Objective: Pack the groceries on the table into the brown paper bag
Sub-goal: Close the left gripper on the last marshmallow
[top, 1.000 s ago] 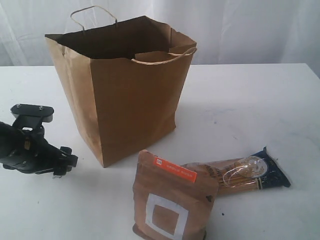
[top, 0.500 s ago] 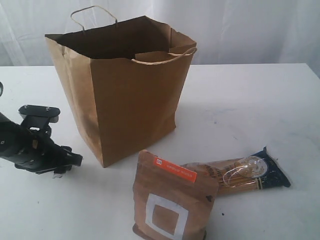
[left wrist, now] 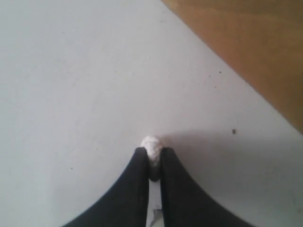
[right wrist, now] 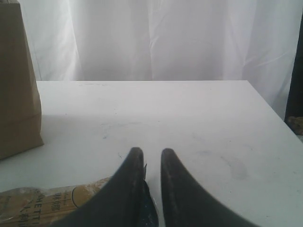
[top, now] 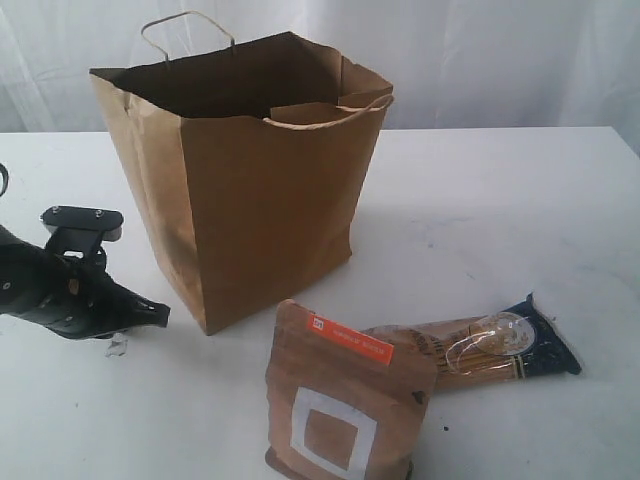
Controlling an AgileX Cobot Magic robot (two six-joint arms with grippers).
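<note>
Closed the left gripper point(top: 160, 314), lower left, from spread onto a white scrap point(left wrist: 151, 145); seemingly brought no grocery nearer the brown paper bag point(top: 260, 210).

brown paper bag point(top: 270, 200): kraft brown | pouch point(top: 340, 400): brown, white square outline, orange strip | spaghetti pack point(top: 470, 352): tan, dark-blue end | table point(top: 500, 200): white | crumb point(left wrist: 151, 143): white | left gripper point(top: 160, 314): black
</note>
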